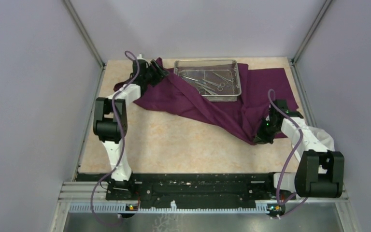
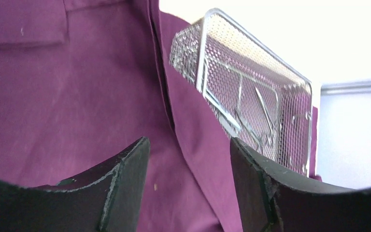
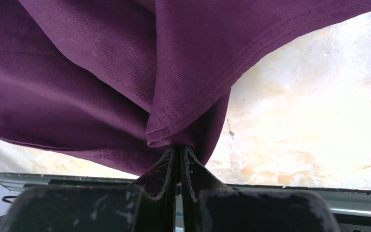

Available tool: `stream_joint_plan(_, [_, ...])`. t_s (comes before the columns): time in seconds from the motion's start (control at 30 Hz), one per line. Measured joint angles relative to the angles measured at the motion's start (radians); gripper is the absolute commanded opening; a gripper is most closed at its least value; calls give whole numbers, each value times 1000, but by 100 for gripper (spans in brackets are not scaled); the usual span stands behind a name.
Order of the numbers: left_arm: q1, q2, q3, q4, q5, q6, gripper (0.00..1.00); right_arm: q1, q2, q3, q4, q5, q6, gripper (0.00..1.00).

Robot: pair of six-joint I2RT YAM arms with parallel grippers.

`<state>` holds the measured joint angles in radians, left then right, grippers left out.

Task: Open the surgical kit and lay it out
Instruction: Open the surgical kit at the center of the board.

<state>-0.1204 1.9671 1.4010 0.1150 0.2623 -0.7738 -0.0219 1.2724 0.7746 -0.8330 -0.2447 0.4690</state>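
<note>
**Soft wrap, loaded tray: take the hem, spare the tray**

My right gripper (image 3: 179, 150) is clamped tight on a bunched corner of the dark purple cloth wrap (image 1: 207, 104). The hem gathers into folds right at my fingertips, low over the pale mottled tabletop (image 1: 174, 145) on the near right. My left gripper (image 2: 188, 145) sits at the far left edge of the wrap with its jaws standing apart. A ridge of fold runs down toward the gap, but I can see nothing pinched there.

The wrap lies rumpled across the far half of the table. The rectangular silver wire-mesh tray (image 1: 207, 61) rests on it toward the back, with the slim steel instruments (image 1: 207, 82) lying loose inside.

The cloth looks light and limp. It will drape, bunch and slide through a shallow pinch, so I judge the best hold is a deep bite on a hemmed edge or corner, where the stitching gives my pads something to catch. The tray is stiff and, with the steel in it, likely the heaviest thing here. It pins the cloth, so a hard sideways pull could drag or tip it and scatter the instruments. I would tension the cloth outward and low, away from the tray. The tray itself should go by its rim wire, and the thin, slick instruments near their ringed handles.
</note>
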Motion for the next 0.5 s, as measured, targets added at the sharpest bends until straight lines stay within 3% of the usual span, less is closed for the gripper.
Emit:
stream_joint_plan(0.23, [-5,212,191,31,-54,-73,66,0,-4,0,-5,0,-6,0])
stream_joint_plan(0.33, [-5,253,246,35,-73,-98,53,0,-16,0,-6,0,-6,0])
stream_joint_plan(0.5, [-5,300,307,40,-77,-130,44,0,-31,0,-6,0,-6,0])
